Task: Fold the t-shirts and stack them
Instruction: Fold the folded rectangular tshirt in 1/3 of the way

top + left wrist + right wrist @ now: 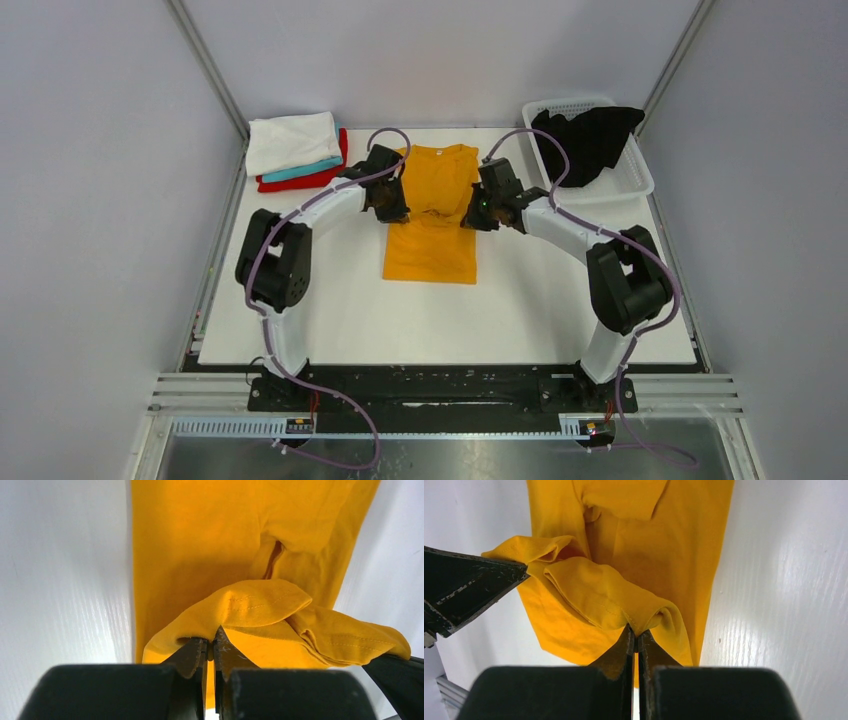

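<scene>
Left fingers (pixel 192 656) and right fingers (pixel 622 652) are clenched on stitched edges of the mustard-orange cotton t-shirt (pixel 430 255), lifted off the white tabletop (pixel 300 300). Paired grips likely keep the fold square.

The left arm (pixel 283 340) and right arm (pixel 600 355) share white shells, bulky black joints (pixel 275 262) and a lilac cable (pixel 386 130) trailing along each; the fingers (pixel 192 655) are scuffed black wedges.
</scene>
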Controlling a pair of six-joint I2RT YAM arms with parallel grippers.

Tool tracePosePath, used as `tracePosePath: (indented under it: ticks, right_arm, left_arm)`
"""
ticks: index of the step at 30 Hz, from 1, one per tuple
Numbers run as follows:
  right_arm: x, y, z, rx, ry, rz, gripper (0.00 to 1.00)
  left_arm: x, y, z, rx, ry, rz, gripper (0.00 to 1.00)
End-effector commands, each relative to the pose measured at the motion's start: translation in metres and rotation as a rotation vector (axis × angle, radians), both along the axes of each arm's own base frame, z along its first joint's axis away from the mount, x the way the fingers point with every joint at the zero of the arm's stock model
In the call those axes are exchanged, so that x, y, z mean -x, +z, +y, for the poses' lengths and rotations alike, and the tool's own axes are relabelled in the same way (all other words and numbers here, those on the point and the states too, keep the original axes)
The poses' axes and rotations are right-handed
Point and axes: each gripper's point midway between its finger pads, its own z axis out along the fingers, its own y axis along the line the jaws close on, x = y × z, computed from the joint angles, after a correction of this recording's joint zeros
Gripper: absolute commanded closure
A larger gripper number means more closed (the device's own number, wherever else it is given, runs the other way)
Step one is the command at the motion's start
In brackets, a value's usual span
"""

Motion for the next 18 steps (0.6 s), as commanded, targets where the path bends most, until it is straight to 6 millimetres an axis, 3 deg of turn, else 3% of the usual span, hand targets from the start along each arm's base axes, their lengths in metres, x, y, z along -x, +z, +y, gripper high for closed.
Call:
tracePosePath:
  ticks: [1, 4, 5, 6, 8, 9, 10, 11, 12, 15, 16, 18]
  right_arm:
    - [-0.028, 0.008, 0.007, -0.034, 0.004, -0.05, 0.98]
    - [-0.039, -0.002, 0.008, -0.035, 0.0, -0.034, 0.94]
    - [-0.042, -0.004, 0.008, -0.036, -0.008, -0.028, 0.86]
    - [-0.046, -0.004, 0.008, -0.04, -0.012, -0.029, 0.71]
    - [-0.052, -0.002, 0.008, -0.045, -0.013, -0.032, 0.11]
    - [-0.052, 0.002, 0.009, -0.047, -0.005, -0.035, 0.02]
    - [-0.052, 0.006, 0.008, -0.048, -0.001, -0.039, 0.01]
    - [-0.049, 0.009, 0.008, -0.052, 0.004, -0.041, 0.01]
    - [-0.044, 0.014, 0.007, -0.057, 0.007, -0.047, 0.01]
    - [-0.022, 0.018, -0.002, -0.072, 0.011, -0.052, 0.0]
    - [-0.009, 0.011, -0.007, -0.072, 0.012, -0.035, 0.01]
    - [0.014, 0.009, -0.012, -0.101, 0.021, -0.033, 0.01]
  left_arm:
    - [-0.024, 0.009, -0.004, 0.009, -0.009, -0.048, 0.97]
    - [-0.032, 0.002, -0.003, -0.004, 0.005, -0.044, 0.87]
    - [-0.034, 0.001, -0.002, -0.005, 0.01, -0.041, 0.85]
    - [-0.035, 0.001, -0.002, -0.003, 0.01, -0.036, 0.8]
    - [-0.037, 0.005, -0.002, 0.005, 0.012, -0.035, 0.57]
    - [-0.036, 0.011, -0.002, 0.013, 0.01, -0.043, 0.45]
    - [-0.035, 0.015, 0.0, 0.014, 0.015, -0.052, 0.33]
    - [-0.034, 0.022, 0.003, 0.013, 0.024, -0.067, 0.09]
    - [-0.031, 0.029, 0.005, 0.014, 0.03, -0.085, 0.02]
    - [-0.012, 0.038, 0.012, 0.032, 0.033, -0.102, 0.01]
    - [-0.002, 0.042, 0.015, 0.039, 0.034, -0.106, 0.01]
    - [0.025, 0.026, 0.028, 0.02, 0.046, -0.061, 0.01]
